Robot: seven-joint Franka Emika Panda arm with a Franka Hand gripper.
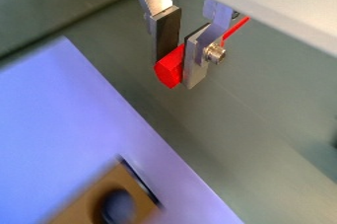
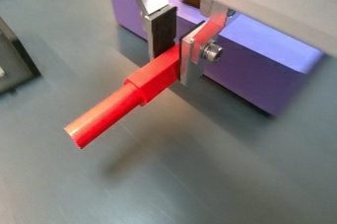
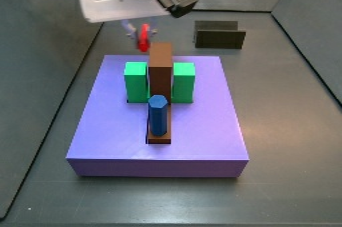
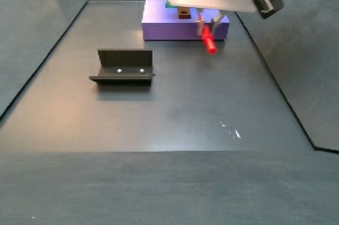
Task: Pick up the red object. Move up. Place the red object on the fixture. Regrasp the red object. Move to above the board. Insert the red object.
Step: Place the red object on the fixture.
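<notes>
Count of items in view:

- Gripper (image 2: 179, 38): 1, above the counter (image 4: 172, 120) by the board's far edge. Two silver fingers (image 1: 164, 23) show in both wrist views.
- Red object (image 2: 121, 102): 1, clamped between the fingers.
- Board (image 3: 158, 131): 1, purple.
- Green blocks (image 3: 136, 81): 2, one either side of the brown bar.
- Brown bar (image 3: 160, 66): 1, upright between the green blocks.
- Blue peg (image 3: 158, 116): 1, standing in front of the brown bar.
- Fixture (image 4: 123, 67): 1, dark, on the counter well apart from the board; seen in both side views.
- Counter: 1.
</notes>
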